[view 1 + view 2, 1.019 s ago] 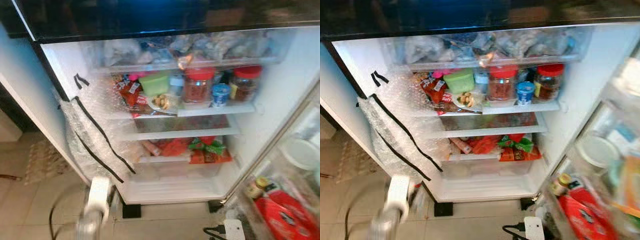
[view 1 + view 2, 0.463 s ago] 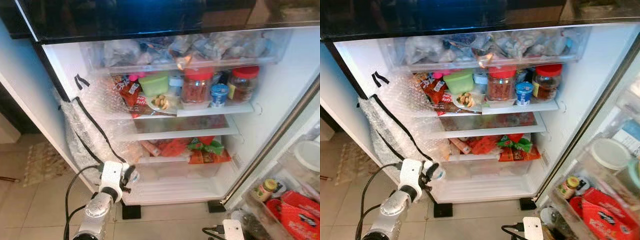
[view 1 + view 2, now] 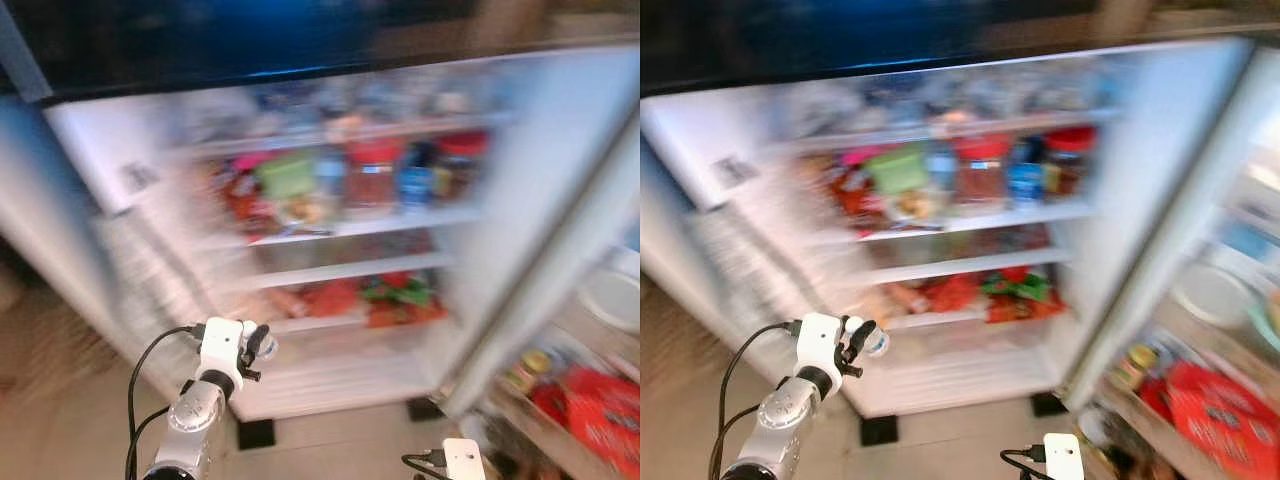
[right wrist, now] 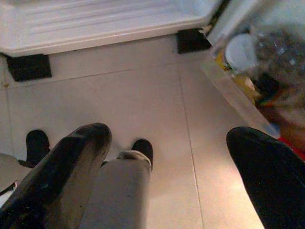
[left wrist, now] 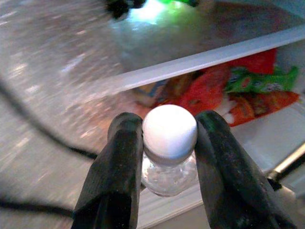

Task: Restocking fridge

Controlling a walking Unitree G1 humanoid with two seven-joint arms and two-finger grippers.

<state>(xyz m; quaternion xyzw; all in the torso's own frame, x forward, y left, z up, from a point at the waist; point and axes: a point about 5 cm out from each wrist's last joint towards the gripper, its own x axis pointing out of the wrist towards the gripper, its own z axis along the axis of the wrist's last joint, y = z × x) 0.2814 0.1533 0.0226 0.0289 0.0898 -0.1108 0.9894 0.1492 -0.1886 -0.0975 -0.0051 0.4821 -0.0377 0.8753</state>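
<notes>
1. Pointing down at the tiled floor [image 4: 157,109], the right gripper [image 4: 176,176] hangs low with its jaws wide apart and nothing between them; a person's leg and feet show below it.
2. Raised at the lower left, the left gripper [image 5: 164,157] has its jaws closed on a small clear bottle [image 5: 169,143] with a white cap, one finger pressing each side of the neck.
3. Bottle and gripper sit in front of the open fridge [image 3: 100,150], level with its bottom drawer.
4. Just beyond the bottle, the lower shelf [image 5: 200,59] carries red, orange and green snack packs [image 5: 228,90].
5. Higher up, a shelf holds a green tub [image 3: 285,172], two red-lidded jars [image 3: 372,175] and a blue-topped cup [image 3: 413,180], all blurred.
6. Swung out on the right, the door [image 3: 560,240] has red packets [image 3: 600,410] and a small jar in its lower rack.
</notes>
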